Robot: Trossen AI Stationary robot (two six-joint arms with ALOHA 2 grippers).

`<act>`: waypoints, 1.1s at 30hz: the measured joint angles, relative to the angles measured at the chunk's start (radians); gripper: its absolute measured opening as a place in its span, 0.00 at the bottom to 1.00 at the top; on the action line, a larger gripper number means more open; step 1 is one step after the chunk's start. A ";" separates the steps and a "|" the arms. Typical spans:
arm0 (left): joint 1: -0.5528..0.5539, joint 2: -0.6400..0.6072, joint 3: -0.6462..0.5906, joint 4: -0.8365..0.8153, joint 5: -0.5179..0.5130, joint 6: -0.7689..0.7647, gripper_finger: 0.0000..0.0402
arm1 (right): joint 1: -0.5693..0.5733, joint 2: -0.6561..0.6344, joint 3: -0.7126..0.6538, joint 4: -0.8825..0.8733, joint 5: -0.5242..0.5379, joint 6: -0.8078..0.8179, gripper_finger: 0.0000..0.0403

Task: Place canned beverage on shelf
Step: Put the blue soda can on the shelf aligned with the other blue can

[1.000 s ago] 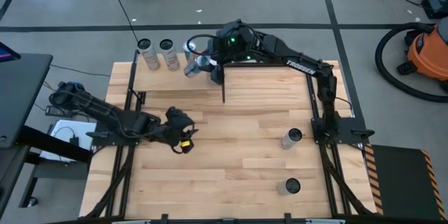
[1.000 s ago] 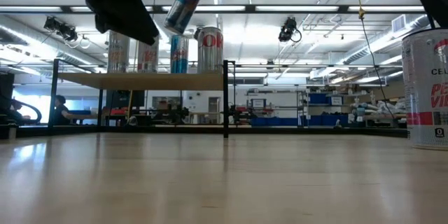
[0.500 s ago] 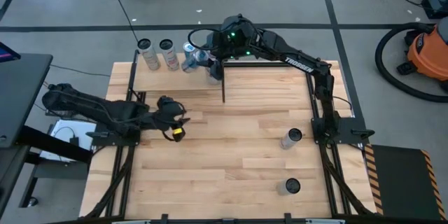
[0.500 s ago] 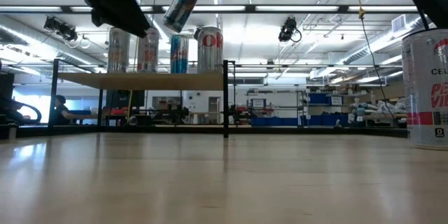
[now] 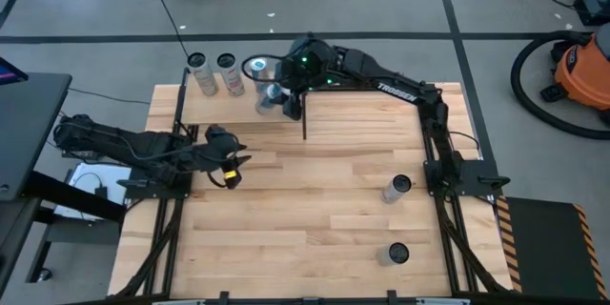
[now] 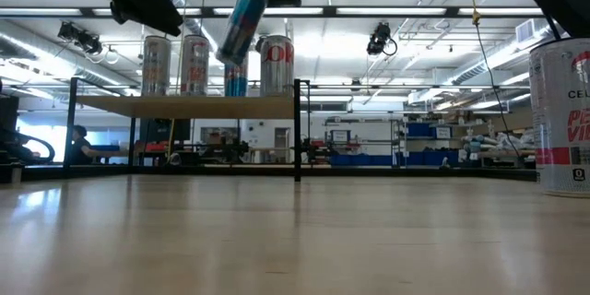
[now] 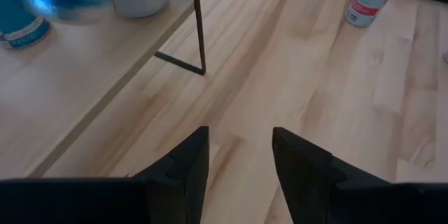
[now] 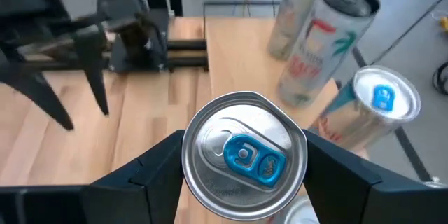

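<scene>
The shelf (image 5: 238,107) is a pale-wood panel on black rods at the table's far left. Three cans (image 5: 226,61) stand on its far edge in the high view. My right gripper (image 8: 243,182) is shut on a blue-and-silver canned beverage (image 6: 240,28), which hangs tilted above the shelf (image 6: 184,106), in front of the standing cans (image 6: 275,64). My left gripper (image 7: 238,161) is open and empty. It hovers over the table near the shelf's near left corner (image 5: 227,166). My right gripper pinches the canned beverage between its two fingers (image 8: 150,175), on opposite sides of the wall just under the top rim (image 8: 185,155). The fingers come from the table's right, slanting down. The can is lifted clear and tilted, its bottom (image 6: 227,53) toward the shelf.
Two more cans (image 5: 398,188) (image 5: 397,254) stand on the tabletop at the right; one of them looms at the low view's right edge (image 6: 562,115). A black post (image 5: 304,119) marks the shelf's near right corner. Bare planks spread across the middle and the near side.
My right gripper has lowered the tilted can a little toward the shelf. My left gripper has drawn back toward the table's left edge and risen, still open and empty.
</scene>
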 joint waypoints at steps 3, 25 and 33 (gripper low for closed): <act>0.002 0.001 0.000 0.014 -0.010 0.044 0.39 | -0.001 0.019 0.000 0.026 0.023 -0.003 0.63; 0.401 0.026 -0.002 0.161 0.130 0.335 0.39 | -0.008 0.047 0.000 0.010 -0.012 -0.064 0.63; 0.443 0.083 -0.001 0.167 0.133 0.365 0.38 | -0.007 0.046 0.000 0.008 -0.029 -0.064 0.63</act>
